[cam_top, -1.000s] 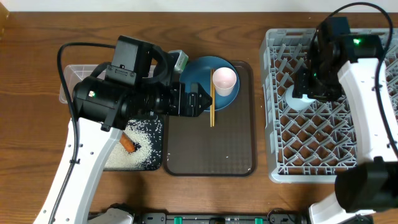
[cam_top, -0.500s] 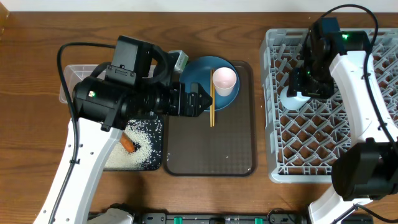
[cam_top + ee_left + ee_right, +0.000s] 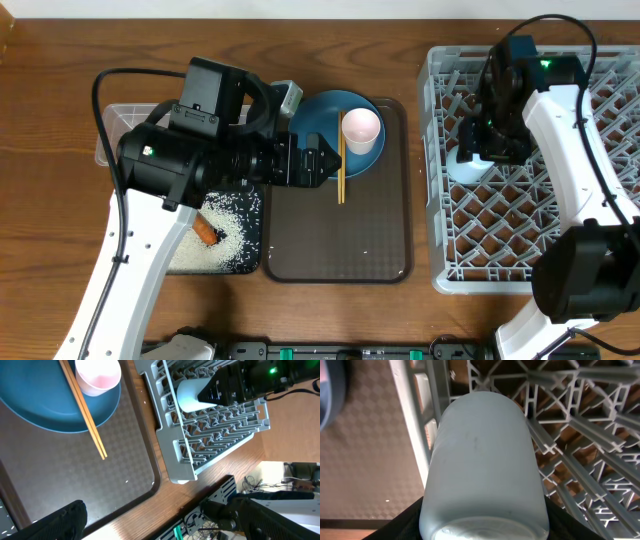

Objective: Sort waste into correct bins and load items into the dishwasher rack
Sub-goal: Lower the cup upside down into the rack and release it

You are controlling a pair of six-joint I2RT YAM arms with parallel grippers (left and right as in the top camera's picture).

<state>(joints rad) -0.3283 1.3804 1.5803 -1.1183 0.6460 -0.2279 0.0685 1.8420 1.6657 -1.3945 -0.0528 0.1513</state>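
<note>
My right gripper is shut on the light-blue cup, holding it upside down over the left part of the grey dishwasher rack. In the right wrist view the cup fills the space between the fingers, above the rack's pegs. My left gripper is open and empty over the dark-blue plate, which carries the pinkish-white cup and the chopsticks. The left wrist view shows the plate, pink cup and chopsticks. The bowl and napkins are hidden.
The plate sits on a dark brown serving tray. A black tray at its left holds rice and an orange carrot. A clear tub lies behind it, mostly under my left arm. A greenish camera on my left arm shows beside the plate.
My right gripper has moved left and slightly forward with the light-blue cup, toward the rack's left edge. The left arm has not moved.
</note>
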